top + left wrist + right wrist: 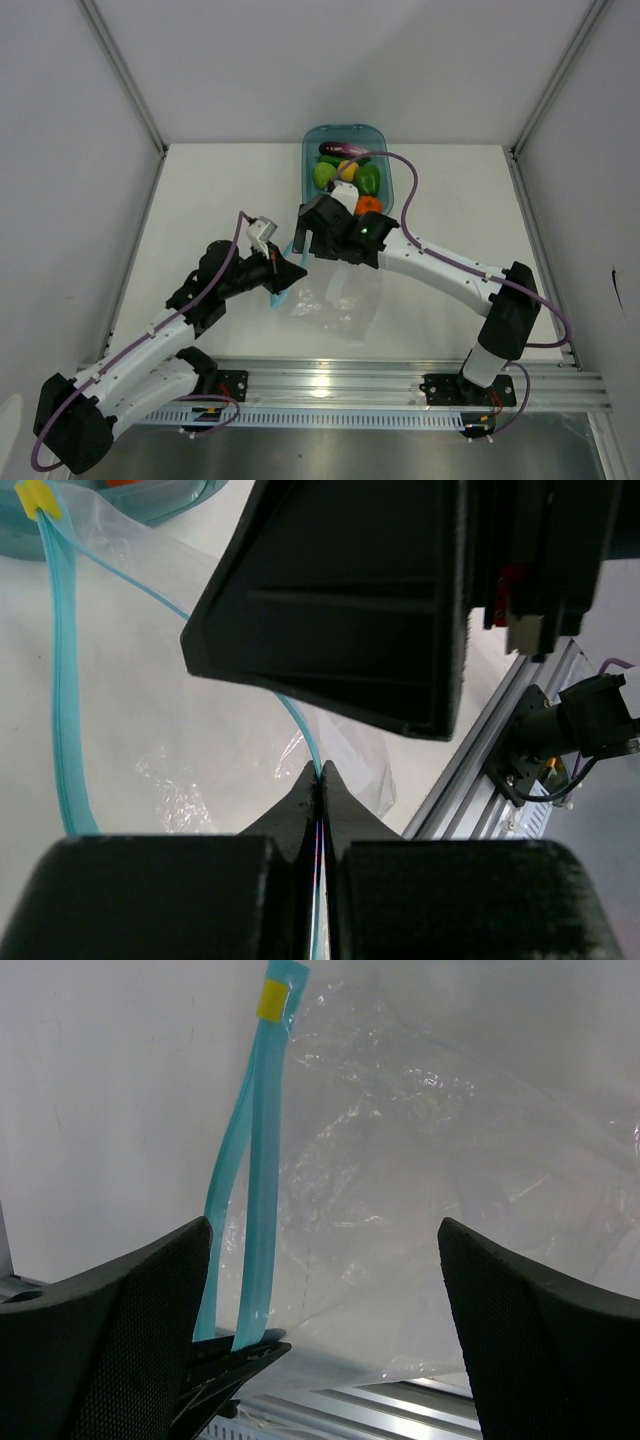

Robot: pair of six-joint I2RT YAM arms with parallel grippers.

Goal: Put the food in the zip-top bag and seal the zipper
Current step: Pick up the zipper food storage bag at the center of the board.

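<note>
The clear zip-top bag (340,300) hangs from my left gripper above the table between the arms. My left gripper (288,272) is shut on its light blue zipper strip (300,715), pinched between the closed fingertips in the left wrist view. My right gripper (312,230) is open and empty just above the bag's mouth, with the strip (262,1160) and its yellow tab (273,1000) between its spread fingers (110,1320). The food sits in the teal tray (312,175): purple eggplant (340,150), green pieces (322,174), a yellow ball (347,168) and an orange-red piece (368,204).
The tray stands at the back centre, right behind my right gripper. The aluminium rail (400,378) runs along the near edge. White walls close in the left, right and back sides.
</note>
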